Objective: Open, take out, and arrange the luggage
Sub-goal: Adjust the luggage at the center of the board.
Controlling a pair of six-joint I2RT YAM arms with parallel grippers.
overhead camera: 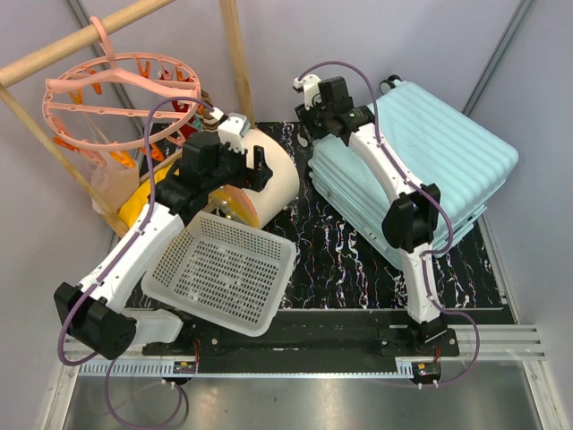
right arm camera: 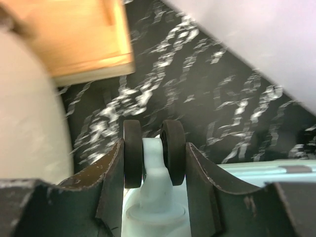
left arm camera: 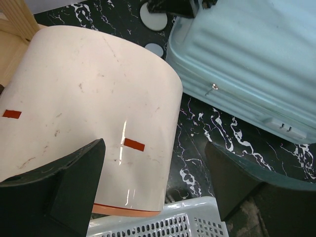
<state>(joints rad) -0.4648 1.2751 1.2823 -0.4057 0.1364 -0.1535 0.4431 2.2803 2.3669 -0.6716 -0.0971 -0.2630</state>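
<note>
The luggage (overhead camera: 448, 152) is a pale mint-blue ribbed suitcase lying shut and tilted at the right of the black marbled mat. Its zip seam and puller show in the left wrist view (left arm camera: 247, 64). My right gripper (overhead camera: 313, 121) is at the suitcase's far left corner. In the right wrist view, my right gripper (right arm camera: 154, 148) has its jaws shut on a twin black wheel (right arm camera: 173, 150) on its mint fork. My left gripper (overhead camera: 255, 166) hangs open over the cream-and-orange box (left arm camera: 89, 98). In its wrist view the left gripper (left arm camera: 154, 145) holds nothing.
A white perforated basket (overhead camera: 224, 269) lies tilted in front of the cream box (overhead camera: 269, 179), close under the left arm. A pink round peg hanger (overhead camera: 116, 98) hangs on a wooden rack (overhead camera: 237, 63) at the back left. A wooden post foot (right arm camera: 79, 34) stands near the gripped wheel.
</note>
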